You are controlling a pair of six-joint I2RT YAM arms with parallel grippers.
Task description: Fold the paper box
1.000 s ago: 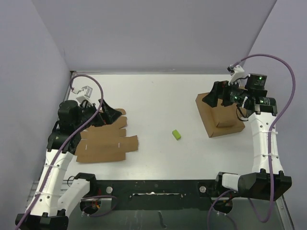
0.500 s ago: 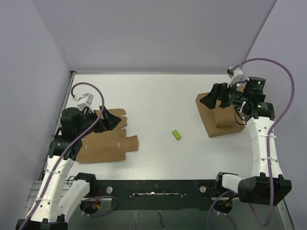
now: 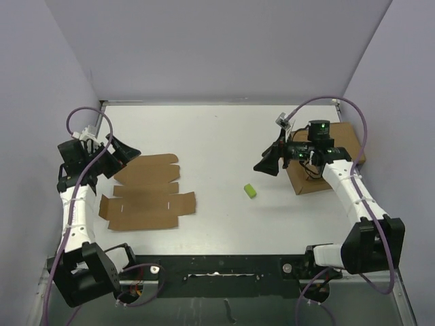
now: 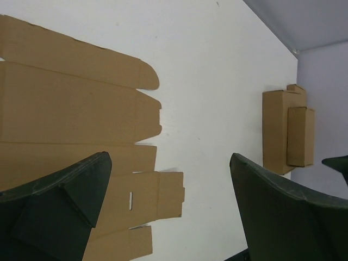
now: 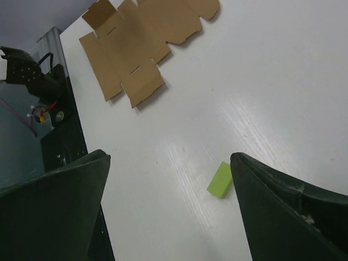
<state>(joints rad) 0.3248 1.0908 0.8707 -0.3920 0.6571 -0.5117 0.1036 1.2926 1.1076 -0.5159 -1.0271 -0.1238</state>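
paper box is a flat die-cut sheet, not yet folded. It lies on the left half of the table, closer to the near edge than the far one. Its long axis runs roughly parallel to the near edge, tilted a touch. The panel creases follow that axis, and the end flaps point toward the table's centre.

left gripper: jaws wide, nothing between them. It sits at the sheet's far-left corner, raised and not touching. Its wrist view looks across the panels. From this gripper the sheet lies toward the near edge and the centre.

right gripper: also wide and empty. It is right of table centre, nose aimed left at the sheet but well apart from it. green block lies between the two, nearer the gripper. Toward the right edge is the cardboard slab with a squat box on top, neither part of the job.

Judgement: folding hasn't started. The left arm is clearly nearer, so first contact should be its. It would come in from the far-left corner with jaws across a long panel edge. The right arm has to get past the block before it can help hold.
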